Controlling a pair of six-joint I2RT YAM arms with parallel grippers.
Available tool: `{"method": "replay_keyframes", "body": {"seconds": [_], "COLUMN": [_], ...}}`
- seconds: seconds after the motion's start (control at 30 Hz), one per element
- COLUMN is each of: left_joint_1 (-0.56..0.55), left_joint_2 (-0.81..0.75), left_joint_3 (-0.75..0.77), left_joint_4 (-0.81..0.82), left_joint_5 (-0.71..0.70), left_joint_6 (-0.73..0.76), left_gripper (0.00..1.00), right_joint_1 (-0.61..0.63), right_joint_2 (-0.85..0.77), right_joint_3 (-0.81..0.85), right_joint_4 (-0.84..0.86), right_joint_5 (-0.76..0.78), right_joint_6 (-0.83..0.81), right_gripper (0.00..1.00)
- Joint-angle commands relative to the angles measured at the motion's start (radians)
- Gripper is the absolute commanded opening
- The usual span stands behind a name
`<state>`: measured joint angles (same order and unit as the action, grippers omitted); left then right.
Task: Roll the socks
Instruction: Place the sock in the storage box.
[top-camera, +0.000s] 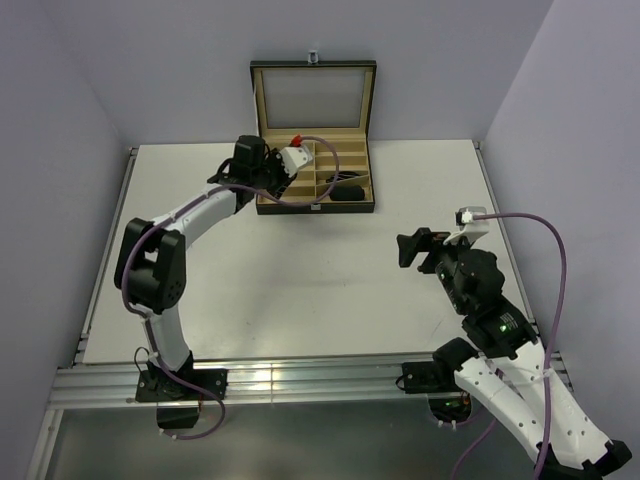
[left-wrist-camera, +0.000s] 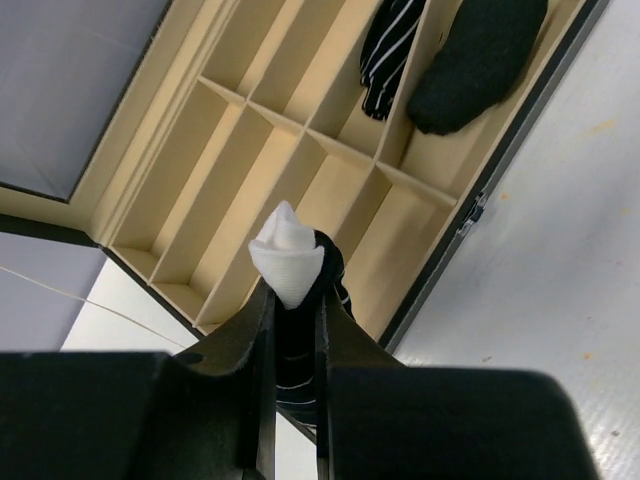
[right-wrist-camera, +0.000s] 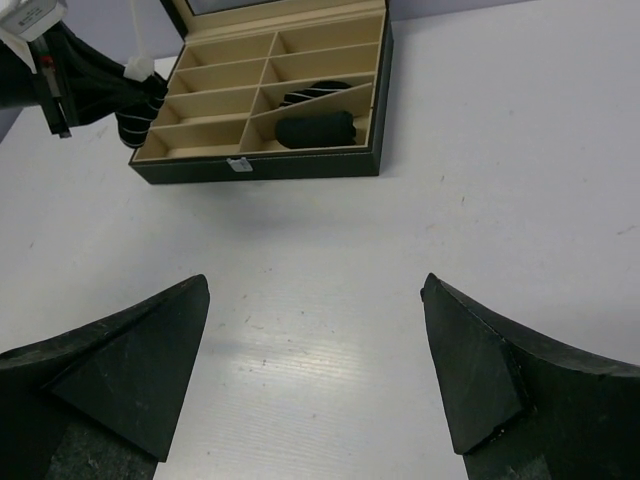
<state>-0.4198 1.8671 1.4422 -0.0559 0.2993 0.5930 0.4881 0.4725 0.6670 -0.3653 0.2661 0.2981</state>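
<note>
It was a robot lab cell: two arms (top-camera: 150, 265) bolted to an aluminium rail (top-camera: 300, 384) at the edge of a white counter (top-camera: 300, 290), boxed in by plain lilac walls (top-camera: 60, 100), with purple cables (top-camera: 563, 270) trailing.

- The left arm (top-camera: 195, 213) and right arm (top-camera: 510, 390) are wearing white shells with black joints.
- A purple cable (top-camera: 563, 268) is looping from the right wrist.
- A green light (top-camera: 497, 327) is glowing on the right arm.
</note>
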Motion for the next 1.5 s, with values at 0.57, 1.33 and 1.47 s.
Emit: {"method": "replay_keyframes", "body": {"seconds": [0.57, 1.33, 1.47], "left_joint_1": [0.069, 0.072, 0.07], "left_joint_2": [0.147, 0.277, 0.294], "left_joint_3": [-0.026, 0.181, 0.188], "left_joint_4": [0.165, -0.283, -0.297], "left_joint_5": [0.224, 0.244, 0.232], "left_joint_6": [0.151, 0.347, 0.373], "left_gripper": [0.0, 0.06, 0.07], "right_joint_1": [-0.006, -0.006, -0.006], "right_joint_2": [0.048, 0.058, 0.066], "right_joint_3": [0.005, -0.012, -0.014], "right_joint_4": [-0.003, 0.006, 0.011], "right_joint_5": [-0.01, -0.016, -0.019], "right_joint_6": [-0.048, -0.054, -0.056], "right_gripper": [0.94, 0.93, 0.93]}}
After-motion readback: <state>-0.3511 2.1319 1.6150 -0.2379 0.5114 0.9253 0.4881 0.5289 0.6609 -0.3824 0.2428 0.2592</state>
